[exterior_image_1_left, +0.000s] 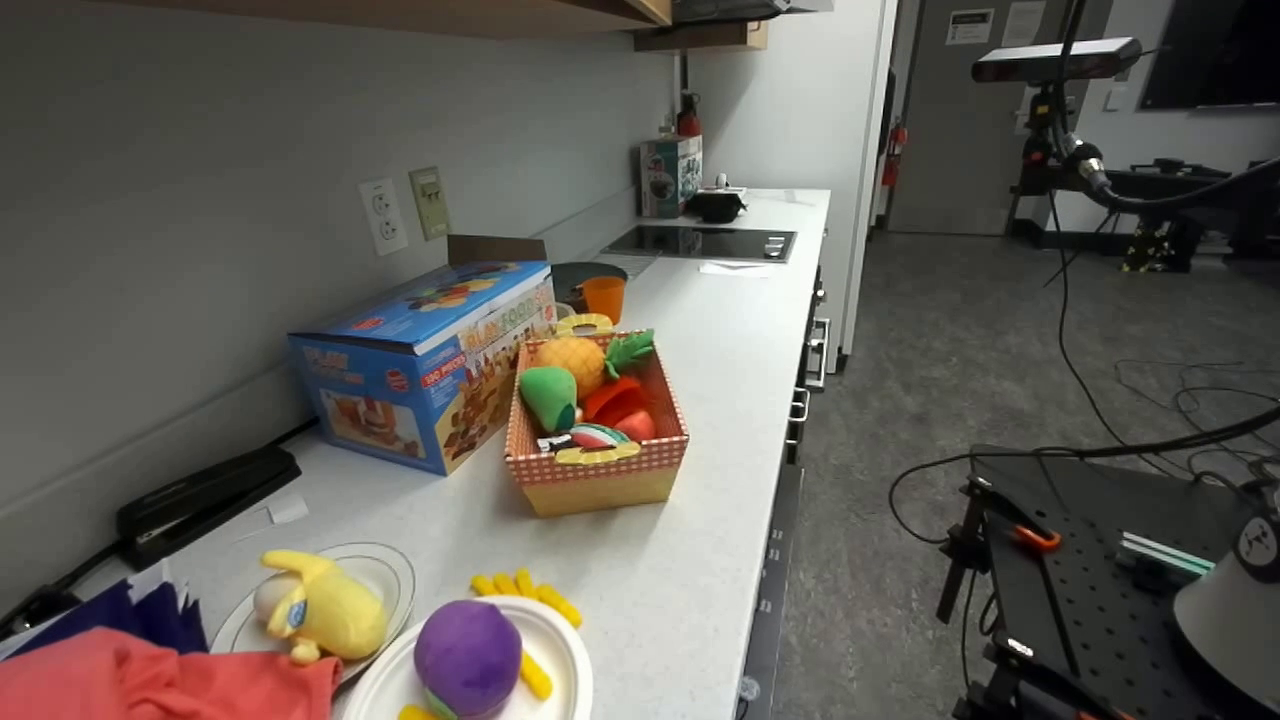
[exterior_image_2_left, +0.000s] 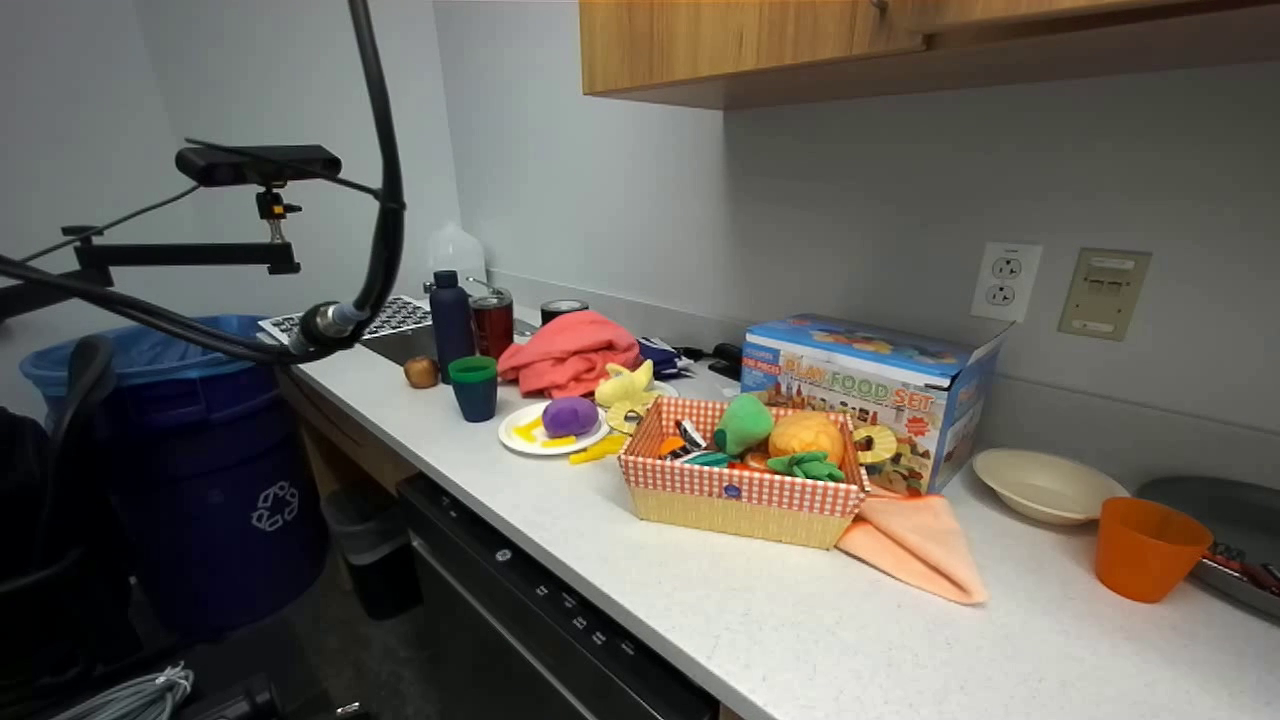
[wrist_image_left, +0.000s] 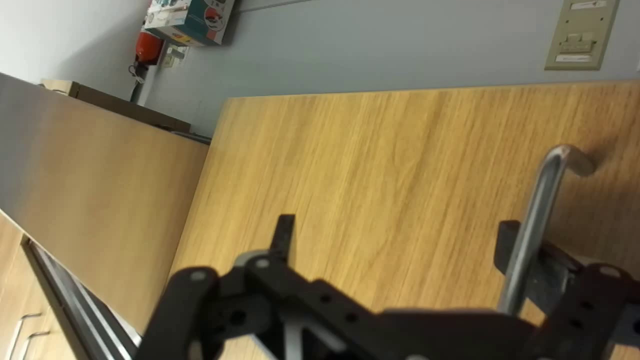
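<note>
In the wrist view my gripper (wrist_image_left: 396, 225) stands open, its two black fingers wide apart in front of a wood-grain cabinet door (wrist_image_left: 390, 160). A bent metal bar handle (wrist_image_left: 535, 225) is fixed to that door at the right. The handle crosses in front of my right finger (wrist_image_left: 506, 245), so that finger's tip lies on the door side of the bar. Whether they touch, I cannot tell. Only door surface shows between the fingers; nothing is gripped. Neither exterior view shows the gripper. The wooden cabinet (exterior_image_2_left: 760, 45) hangs above the counter in an exterior view, its handle (exterior_image_2_left: 880, 4) barely in frame.
On the counter (exterior_image_2_left: 700, 610) stand a checked basket (exterior_image_2_left: 740, 510) of plush food, a blue play-food box (exterior_image_1_left: 380, 390), plates, a navy bottle (exterior_image_2_left: 452, 325) and an orange cup (exterior_image_2_left: 1150, 550). Camera mounts and cables hang in both exterior views. Another wooden panel (wrist_image_left: 100, 190) adjoins the door.
</note>
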